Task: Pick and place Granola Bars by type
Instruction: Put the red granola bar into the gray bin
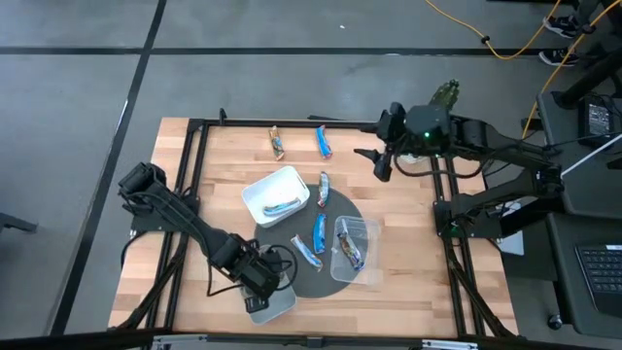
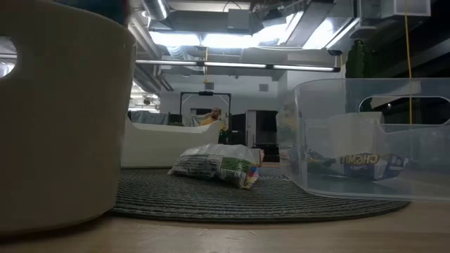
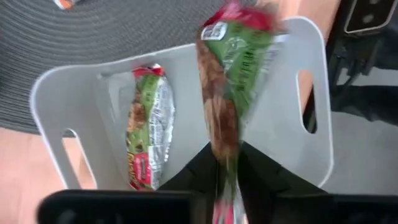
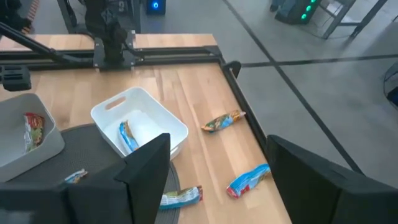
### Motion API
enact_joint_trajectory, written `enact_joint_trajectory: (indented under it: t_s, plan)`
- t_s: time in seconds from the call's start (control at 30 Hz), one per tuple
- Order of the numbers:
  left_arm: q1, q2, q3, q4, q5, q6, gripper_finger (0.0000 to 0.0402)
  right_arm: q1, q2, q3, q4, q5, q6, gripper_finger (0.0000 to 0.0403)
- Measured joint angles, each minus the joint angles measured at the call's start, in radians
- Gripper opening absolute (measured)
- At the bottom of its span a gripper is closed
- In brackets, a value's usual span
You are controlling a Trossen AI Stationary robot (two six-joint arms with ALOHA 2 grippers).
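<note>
The left gripper (image 3: 227, 180) hangs over a grey-white tub (image 3: 298, 134) at the table's 7 o'clock edge, its fingers pinched on the lower end of a green-and-red granola bar (image 3: 233, 74) that stands up between them above the tub. A second green-and-red bar (image 3: 149, 134) lies flat inside that tub. The right gripper (image 1: 381, 160) waits at 1 o'clock, jaws spread and empty. Toward 12 o'clock, an orange bar (image 1: 277, 143) and a blue bar (image 1: 323, 142) lie on bare wood. Another blue bar (image 1: 282, 205) rests in the white tub (image 1: 255, 194) at centre.
</note>
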Motion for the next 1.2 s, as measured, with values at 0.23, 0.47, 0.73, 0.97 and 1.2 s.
enact_joint_trajectory:
  t_s: [0.23, 0.47, 0.73, 0.97, 1.2]
  plan:
    - [0.0, -0.03, 0.0, -0.003, 0.056, -0.056, 0.0154, 0.0, 0.005, 0.0, -0.049, 0.0, -0.011, 0.0265]
    - [0.003, -0.114, 0.0, -0.005, 0.017, -0.158, 0.0208, -0.001, 0.02, 0.0, -0.11, -0.056, -0.02, 0.0265]
    - [0.027, -0.202, 0.0, -0.041, -0.139, -0.236, 0.0195, -0.064, 0.121, -0.138, -0.018, -0.133, -0.047, 0.0265]
    - [0.083, -0.217, 0.0, -0.051, -0.177, -0.231, 0.0181, -0.228, 0.277, -0.179, 0.21, -0.145, -0.031, 0.0268]
    - [0.132, -0.217, 0.0, -0.05, -0.175, -0.23, 0.0178, -0.389, 0.508, -0.04, 0.23, -0.195, -0.004, 0.033]
